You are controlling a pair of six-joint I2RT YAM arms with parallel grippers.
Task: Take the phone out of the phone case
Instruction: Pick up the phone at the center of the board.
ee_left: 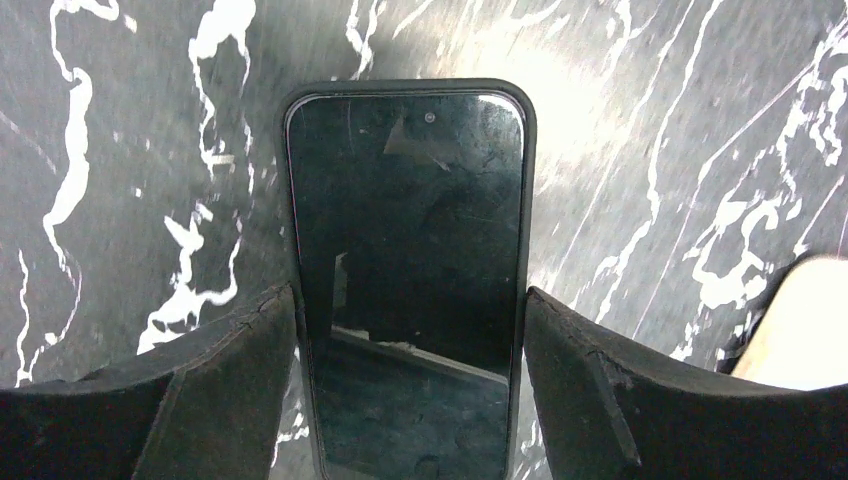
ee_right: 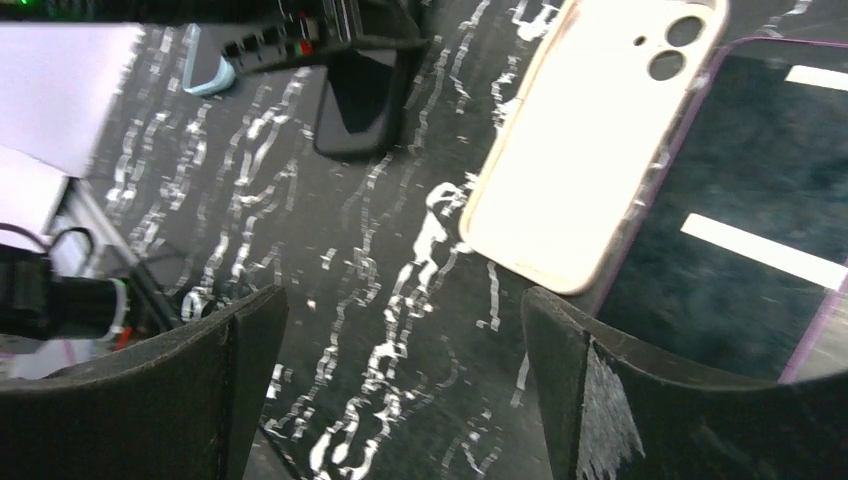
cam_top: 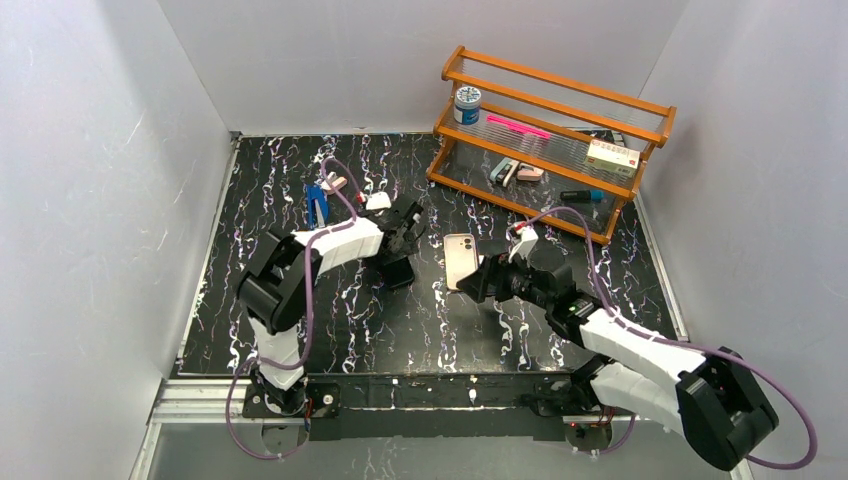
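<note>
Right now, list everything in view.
black phone: 1, black, screen up, inside black case, table centre-left
cream phone case: 1, cream, inner side up, table centre
purple-edged phone: 1, dark screen, beside cream phone case
wooden rack: 1, orange-brown, far right, holds small items
blue object: 1, blue, table back-left
left gripper: 1, black, fingers against black case sides
right gripper: 1, black, open, empty, near cream phone case
</note>
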